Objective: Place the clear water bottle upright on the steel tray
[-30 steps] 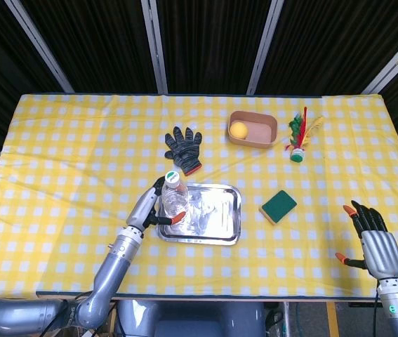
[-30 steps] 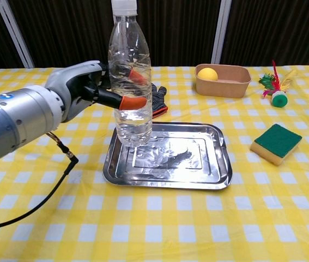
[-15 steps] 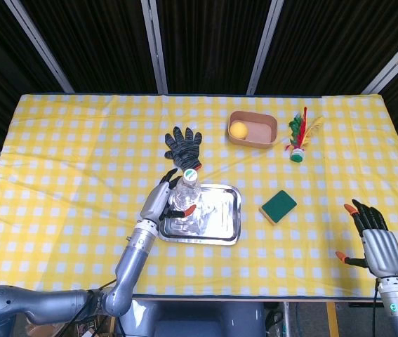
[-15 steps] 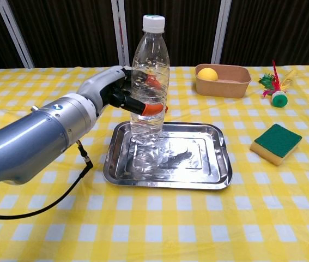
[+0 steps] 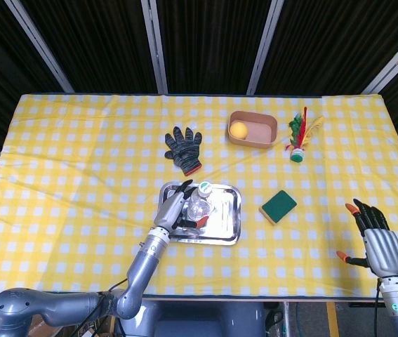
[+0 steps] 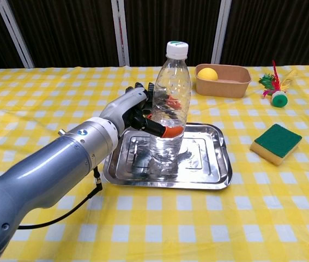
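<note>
Left hand (image 6: 138, 112) grips the clear water bottle (image 6: 169, 109) at mid-body, thumb across the front, other fingers behind it. Bottle stands upright, its base inside the steel tray (image 6: 219, 169), toward the tray's middle, apart from every raised rim. Whether the base bears fully on the tray floor cannot be told. Right hand (image 5: 379, 246) is free, fingers spread, holding nothing, near the table's right front corner. Green sponge (image 6: 276, 142) lies on the cloth right of the tray, apart from its edge. Dark work glove (image 5: 184, 149) lies just behind the tray. Brown bowl (image 6: 223, 80) holding a yellow ball (image 6: 207, 73) and a feathered shuttlecock (image 6: 274, 87) sit toward the far right.
</note>
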### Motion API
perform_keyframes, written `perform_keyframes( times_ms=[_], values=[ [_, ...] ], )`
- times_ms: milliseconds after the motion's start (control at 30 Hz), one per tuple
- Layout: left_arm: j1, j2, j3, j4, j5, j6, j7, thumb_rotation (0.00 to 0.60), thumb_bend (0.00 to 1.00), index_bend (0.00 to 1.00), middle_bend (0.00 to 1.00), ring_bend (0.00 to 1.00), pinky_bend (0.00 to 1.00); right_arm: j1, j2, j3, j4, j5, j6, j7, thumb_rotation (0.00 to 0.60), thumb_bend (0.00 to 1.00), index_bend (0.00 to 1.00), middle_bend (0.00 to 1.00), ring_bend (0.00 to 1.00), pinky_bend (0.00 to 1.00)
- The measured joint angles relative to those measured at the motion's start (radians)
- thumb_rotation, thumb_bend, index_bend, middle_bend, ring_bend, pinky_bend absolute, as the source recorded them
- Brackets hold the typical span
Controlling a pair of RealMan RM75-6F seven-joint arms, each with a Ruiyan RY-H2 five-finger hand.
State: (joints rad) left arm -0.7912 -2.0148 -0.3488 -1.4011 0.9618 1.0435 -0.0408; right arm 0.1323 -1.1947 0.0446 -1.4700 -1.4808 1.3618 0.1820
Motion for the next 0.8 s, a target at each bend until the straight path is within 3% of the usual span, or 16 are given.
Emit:
perform_keyframes(
  times_ms=[200,400,500,800],
  values=[
    [0.003,0.002,0.019,0.019,0.000,-0.030,0.022,0.600,0.37,0.43,0.35,0.00,0.02,-0.002,0.008,-0.002,-0.007,-0.002,0.001,0.009,0.600,0.05,0.11,0.00,0.00,0.00],
    [0.010,0.020,0.031,0.008,-0.004,-0.048,0.052,0.600,0.28,0.25,0.13,0.00,0.00,0.000,0.016,-0.005,-0.020,0.005,-0.013,0.006,0.600,0.05,0.11,0.00,0.00,0.00],
    [0.017,0.043,0.036,-0.020,-0.001,-0.064,0.046,0.600,0.22,0.17,0.09,0.00,0.00,0.000,0.018,-0.005,-0.025,0.005,-0.012,0.002,0.600,0.05,0.11,0.00,0.00,0.00],
    [0.061,0.145,0.058,-0.130,0.053,-0.068,0.013,0.600,0.19,0.07,0.00,0.00,0.00,0.001,0.016,-0.006,-0.032,0.005,-0.015,-0.012,0.600,0.05,0.11,0.00,0.00,0.00]
  ],
)
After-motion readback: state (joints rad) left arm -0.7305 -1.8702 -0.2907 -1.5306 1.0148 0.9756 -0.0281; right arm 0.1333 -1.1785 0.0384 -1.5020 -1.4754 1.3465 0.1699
